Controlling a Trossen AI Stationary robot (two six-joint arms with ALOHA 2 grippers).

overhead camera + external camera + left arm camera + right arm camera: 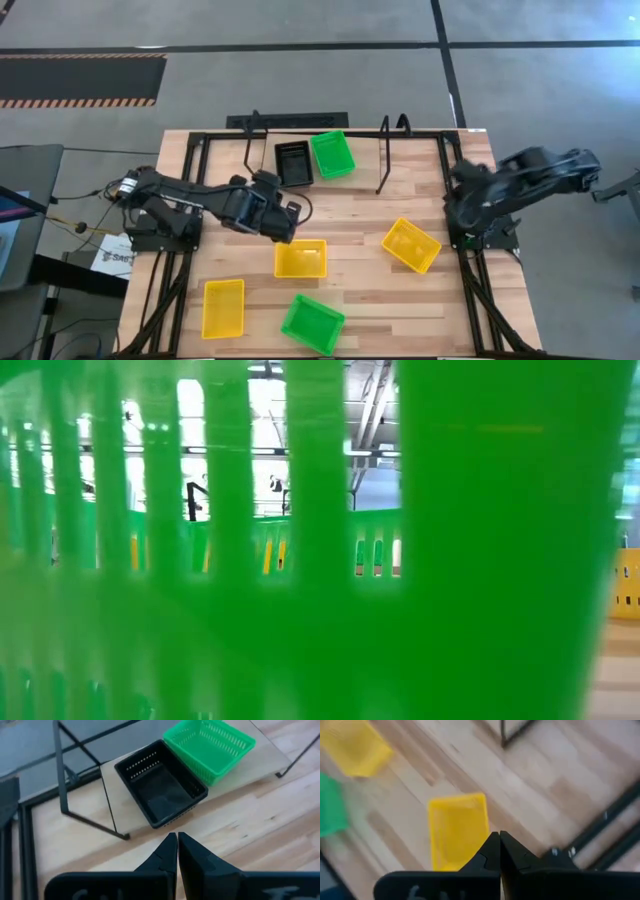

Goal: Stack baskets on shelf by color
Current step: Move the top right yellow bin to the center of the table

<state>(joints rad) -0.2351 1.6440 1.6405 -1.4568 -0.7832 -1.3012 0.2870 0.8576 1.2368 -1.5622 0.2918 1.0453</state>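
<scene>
In the high view the shelf (362, 165) sits at the upper centre of the table (480, 300), holding a black basket (293, 162) and a green basket (332, 154) side by side, touching. The left gripper (283, 228) hangs just below the black basket, fingers pressed together and holding nothing. Three yellow baskets (300, 258) (223, 307) (411, 244) and another green basket (312, 323) lie across the lower half of the frame. The right gripper (499, 851) is moving at the right edge, fingers together, empty.

Bare wood between shelf (262, 160) and yellow basket (300, 258), shelf's end loops (393, 150) flank the approach
</scene>
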